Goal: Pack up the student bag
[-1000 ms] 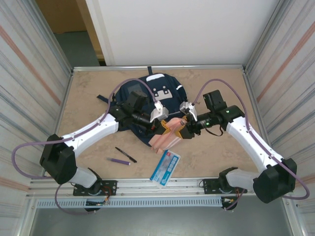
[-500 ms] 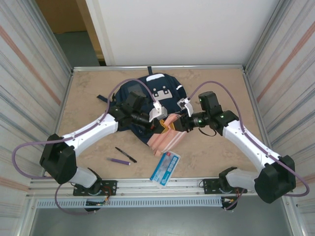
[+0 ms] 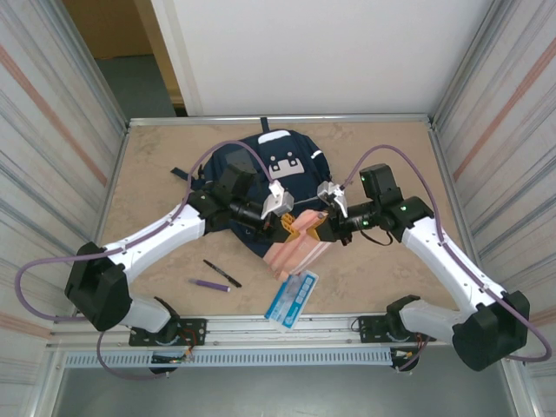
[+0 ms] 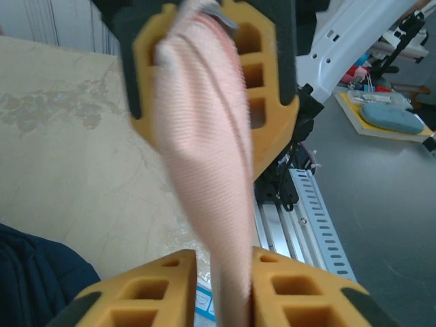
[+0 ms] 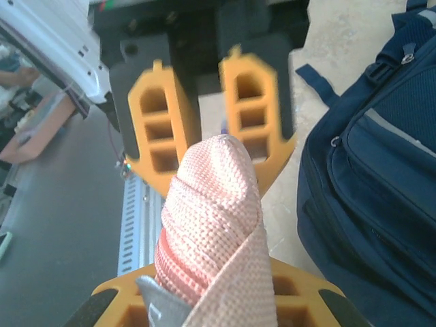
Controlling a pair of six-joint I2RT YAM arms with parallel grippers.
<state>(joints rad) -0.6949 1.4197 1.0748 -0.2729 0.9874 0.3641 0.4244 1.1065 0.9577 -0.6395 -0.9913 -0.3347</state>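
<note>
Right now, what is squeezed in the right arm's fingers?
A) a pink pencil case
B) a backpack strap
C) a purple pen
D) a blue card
A: the pink pencil case sits pinched between the orange fingers of the right gripper, while the purple pen and blue card lie on the table.

1. R gripper (image 3: 321, 226): was open beside the pink case (image 3: 298, 250), went in, now clamped on its upper end.
2. L gripper (image 3: 282, 223): jaws were tight on the case, now parted a bit, fabric between them.
3. Case shifted twd bench's near edge, closer to blue card (image 3: 292, 297).
</note>
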